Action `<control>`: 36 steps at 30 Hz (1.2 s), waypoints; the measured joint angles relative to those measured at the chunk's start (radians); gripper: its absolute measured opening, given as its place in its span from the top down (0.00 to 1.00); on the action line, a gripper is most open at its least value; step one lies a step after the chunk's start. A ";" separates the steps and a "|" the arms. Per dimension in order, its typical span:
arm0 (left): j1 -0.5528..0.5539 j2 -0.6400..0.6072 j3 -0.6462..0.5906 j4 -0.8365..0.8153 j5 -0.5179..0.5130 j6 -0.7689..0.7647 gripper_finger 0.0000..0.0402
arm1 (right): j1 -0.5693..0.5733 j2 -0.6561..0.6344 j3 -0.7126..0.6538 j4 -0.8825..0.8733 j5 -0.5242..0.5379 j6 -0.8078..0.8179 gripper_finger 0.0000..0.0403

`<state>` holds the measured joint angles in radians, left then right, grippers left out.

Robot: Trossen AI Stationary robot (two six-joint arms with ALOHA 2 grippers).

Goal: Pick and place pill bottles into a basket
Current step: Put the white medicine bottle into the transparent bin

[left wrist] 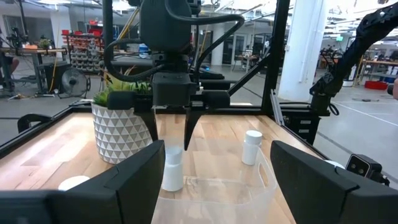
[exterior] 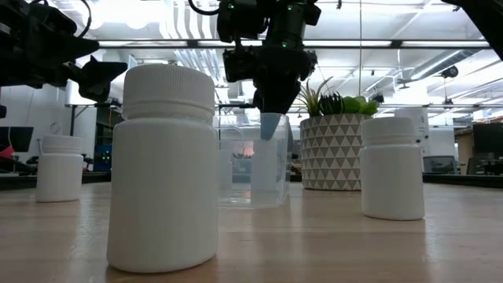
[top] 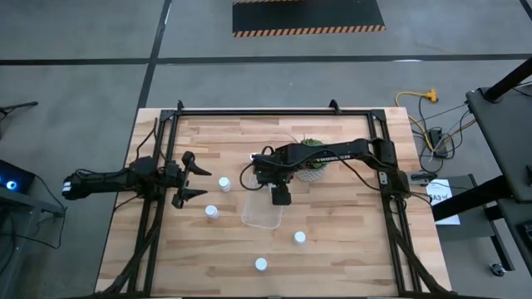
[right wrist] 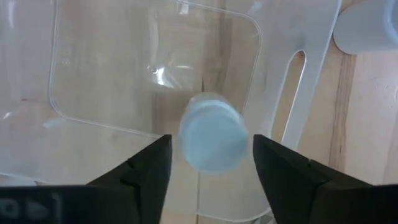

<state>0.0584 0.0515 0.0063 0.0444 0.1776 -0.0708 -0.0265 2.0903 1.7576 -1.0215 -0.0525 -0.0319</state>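
Wooden planks make up the table (top: 332, 241), which fills the middle of the high view with grey floor all around it. At the table's upper centre stands a potted succulent (top: 313, 170) in a grey patterned pot. Just below and left of it lies the clear basket (top: 264, 213), near the frame's centre.

Reaching from the right of the frame, the right arm holds the right pincer (top: 281, 196) over the basket's upper edge. In the right wrist view its fingers (right wrist: 140, 174) stand a little spread, with a white pill bottle (right wrist: 213, 138) between them, its cap facing the camera above the basket's clear floor; whether the fingers touch the bottle I cannot tell.

At the left of the high view, the left pincer (top: 195, 181) waits with fingers spread wide and nothing between them.

Five more pill bottles stand on the table: one (top: 224, 183) just right of the left pincer, one (top: 211, 211) below it, one (top: 299, 238) lower right of the basket, one (top: 261, 265) near the bottom centre, and one at the basket's upper end, partly hidden by the right arm.
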 joint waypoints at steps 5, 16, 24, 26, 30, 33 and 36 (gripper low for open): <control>0.000 -0.001 0.000 0.000 0.000 0.000 0.32 | 0.000 0.000 0.000 -0.011 0.001 0.004 0.40; 0.000 0.000 0.000 0.000 0.000 0.000 0.32 | 0.000 -0.006 0.001 -0.041 0.000 -0.003 0.43; 0.000 0.000 0.000 0.000 0.000 0.000 0.32 | 0.000 -0.050 0.036 -0.071 -0.001 -0.026 0.41; 0.000 -0.001 0.000 0.000 0.000 0.000 0.32 | 0.000 -0.073 0.043 -0.068 -0.009 -0.009 0.40; 0.000 -0.001 0.000 0.000 0.000 0.000 0.32 | -0.001 -0.124 0.048 -0.063 -0.079 0.033 0.36; 0.000 -0.001 0.000 0.000 0.000 0.000 0.32 | 0.000 -0.161 0.046 -0.067 -0.086 0.052 0.31; 0.000 0.000 0.000 0.000 0.000 0.000 0.32 | 0.002 -0.186 0.042 -0.069 -0.087 0.088 0.25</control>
<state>0.0582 0.0517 0.0063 0.0443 0.1776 -0.0711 -0.0246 1.9040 1.8000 -1.0904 -0.1398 0.0561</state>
